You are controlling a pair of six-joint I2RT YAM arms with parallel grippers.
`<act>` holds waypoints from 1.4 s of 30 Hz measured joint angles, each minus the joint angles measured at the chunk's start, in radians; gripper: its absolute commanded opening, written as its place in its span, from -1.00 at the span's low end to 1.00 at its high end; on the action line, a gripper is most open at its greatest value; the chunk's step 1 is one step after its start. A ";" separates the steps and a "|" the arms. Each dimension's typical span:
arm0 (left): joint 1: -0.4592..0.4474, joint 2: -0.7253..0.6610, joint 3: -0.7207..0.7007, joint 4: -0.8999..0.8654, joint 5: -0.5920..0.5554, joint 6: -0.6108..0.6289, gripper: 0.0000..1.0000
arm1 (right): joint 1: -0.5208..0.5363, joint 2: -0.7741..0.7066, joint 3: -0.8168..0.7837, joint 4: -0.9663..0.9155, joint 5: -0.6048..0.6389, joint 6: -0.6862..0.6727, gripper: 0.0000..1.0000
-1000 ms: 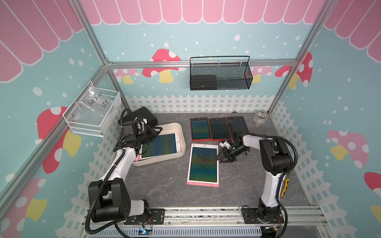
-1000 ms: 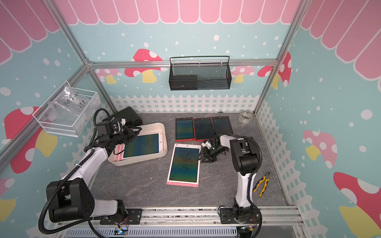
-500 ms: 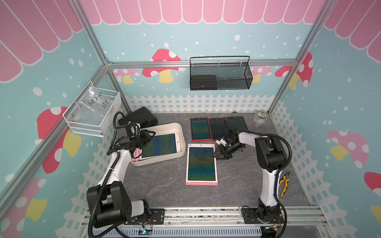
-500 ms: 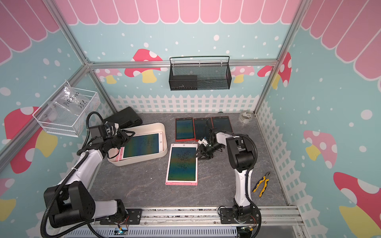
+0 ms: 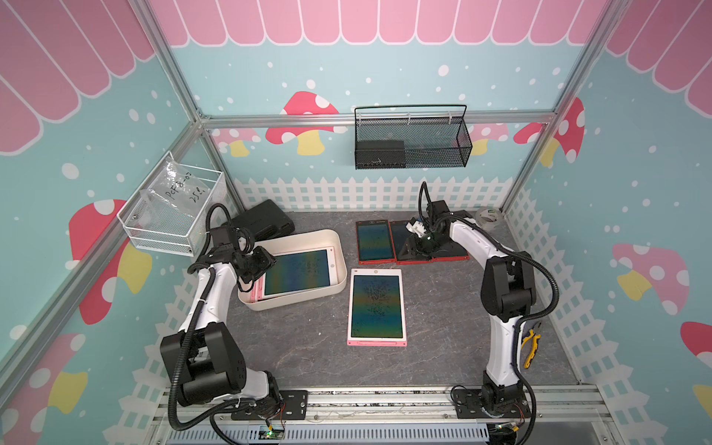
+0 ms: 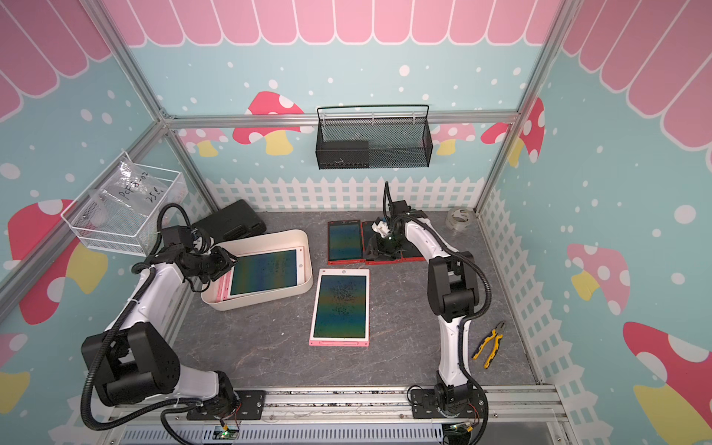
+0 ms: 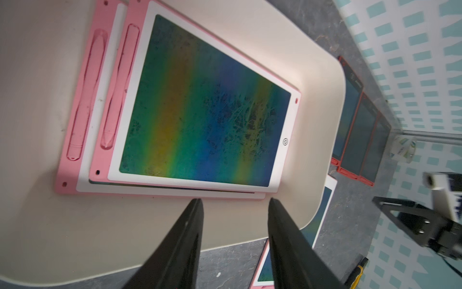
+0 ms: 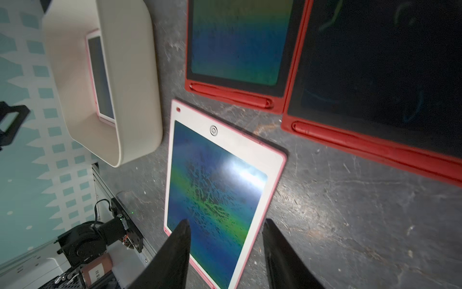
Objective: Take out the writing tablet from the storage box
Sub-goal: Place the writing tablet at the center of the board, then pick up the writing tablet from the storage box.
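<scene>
Two pink writing tablets (image 7: pixel 200 100) stay stacked in the storage box (image 5: pixel 296 299), far left on the tabletop (image 5: pixel 443 327). A third pink tablet (image 5: pixel 376 306) lies outside, centre. The right gripper (image 8: pixel 226 222) has withdrawn from it to above the red tablets (image 5: pixel 375 240), fingers partly apart and empty. The left gripper (image 7: pixel 235 200) has settled over the box's left end, fingers partly apart and empty, probably lining up the next pick.

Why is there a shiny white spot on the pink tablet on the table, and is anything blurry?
Right wrist view: that spot is light glare bouncing off the pink tablet's glossy screen, while one red tablet looks nearly black. Left wrist view: no glare on the boxed tablet, but the fence wall looks smeared. Both top views: evenly lit, sharp.
</scene>
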 measured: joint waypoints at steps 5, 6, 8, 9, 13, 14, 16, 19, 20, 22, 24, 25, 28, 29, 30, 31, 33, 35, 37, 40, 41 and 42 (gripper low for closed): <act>-0.001 0.008 0.000 -0.054 -0.073 0.058 -0.09 | 0.046 0.103 0.162 0.003 -0.020 0.017 0.01; -0.005 0.011 0.002 -0.065 -0.094 0.072 -0.09 | 0.060 0.135 0.199 0.002 -0.028 0.022 0.01; -0.015 0.024 0.006 -0.080 -0.127 0.087 -0.09 | 0.086 0.191 0.265 0.000 -0.043 0.028 0.03; -0.022 0.035 0.008 -0.087 -0.141 0.094 -0.09 | 0.102 0.224 0.306 -0.005 -0.054 0.032 0.04; -0.049 0.107 0.010 -0.097 -0.198 0.113 -0.08 | 0.152 0.319 0.442 -0.019 -0.091 0.044 0.10; -0.059 0.125 0.011 -0.098 -0.220 0.120 -0.06 | 0.162 0.334 0.468 -0.021 -0.100 0.045 0.11; -0.091 0.164 0.017 -0.103 -0.272 0.133 -0.06 | 0.182 0.357 0.510 -0.026 -0.118 0.047 0.12; -0.129 0.213 0.038 -0.109 -0.318 0.146 -0.05 | 0.200 0.366 0.526 -0.027 -0.144 0.050 0.14; -0.132 0.227 0.047 -0.109 -0.331 0.149 -0.05 | 0.202 0.367 0.526 -0.027 -0.151 0.051 0.14; -0.130 0.260 0.070 -0.109 -0.363 0.155 -0.04 | 0.206 0.370 0.526 -0.026 -0.168 0.056 0.15; -0.125 0.290 0.094 -0.108 -0.388 0.159 -0.03 | 0.208 0.376 0.527 -0.024 -0.183 0.064 0.17; -0.121 0.304 0.104 -0.105 -0.396 0.160 -0.02 | 0.208 0.380 0.528 -0.021 -0.190 0.068 0.17; -0.101 0.332 0.121 -0.094 -0.412 0.167 0.01 | 0.208 0.394 0.528 -0.013 -0.210 0.077 0.15; -0.092 0.338 0.126 -0.092 -0.414 0.170 0.01 | 0.208 0.397 0.528 -0.011 -0.218 0.079 0.15; -0.081 0.346 0.134 -0.093 -0.415 0.176 0.01 | 0.209 0.402 0.528 -0.008 -0.227 0.080 0.16; -0.069 0.358 0.144 -0.090 -0.420 0.180 0.01 | 0.209 0.406 0.529 -0.006 -0.235 0.081 0.16; -0.054 0.380 0.164 -0.087 -0.428 0.194 0.02 | 0.211 0.416 0.535 -0.005 -0.248 0.083 0.16; -0.045 0.400 0.178 -0.080 -0.436 0.204 0.02 | 0.214 0.428 0.546 -0.004 -0.257 0.084 0.16; -0.042 0.412 0.183 -0.072 -0.442 0.209 0.02 | 0.214 0.440 0.561 -0.005 -0.265 0.085 0.16; -0.042 0.426 0.184 -0.068 -0.447 0.217 0.03 | 0.214 0.454 0.578 -0.005 -0.273 0.088 0.16; -0.042 0.432 0.184 -0.065 -0.450 0.220 0.02 | 0.214 0.457 0.578 -0.005 -0.274 0.089 0.16; -0.042 0.439 0.184 -0.063 -0.451 0.224 0.02 | 0.214 0.459 0.580 -0.006 -0.275 0.090 0.16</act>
